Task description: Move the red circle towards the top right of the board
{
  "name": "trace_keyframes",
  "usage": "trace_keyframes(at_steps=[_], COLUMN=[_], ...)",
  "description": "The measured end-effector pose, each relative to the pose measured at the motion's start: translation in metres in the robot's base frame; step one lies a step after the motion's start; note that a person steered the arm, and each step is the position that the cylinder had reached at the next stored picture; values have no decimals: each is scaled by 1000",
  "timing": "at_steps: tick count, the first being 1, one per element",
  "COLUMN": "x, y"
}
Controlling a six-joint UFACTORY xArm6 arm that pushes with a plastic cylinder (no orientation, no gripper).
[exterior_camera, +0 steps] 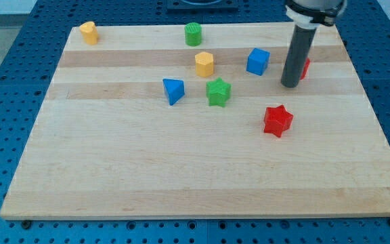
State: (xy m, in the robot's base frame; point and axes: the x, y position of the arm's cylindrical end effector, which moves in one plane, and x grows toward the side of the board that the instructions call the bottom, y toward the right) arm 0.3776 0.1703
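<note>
Red circle (305, 68): mostly hidden behind my tip (290, 85); no jaws, nothing gripped. Push steadily up-right, keeping contact centred.

My view of a robotics lab bench, blue perforated mounting plate (19, 74) with a grid of holes, pale wooden board (181, 169) as tabletop, small plastic test blocks scattered on it
</note>
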Motion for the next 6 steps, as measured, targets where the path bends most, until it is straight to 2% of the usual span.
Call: trace_keyframes(at_steps=[2,6], x=[-29,-119], y=[11,11])
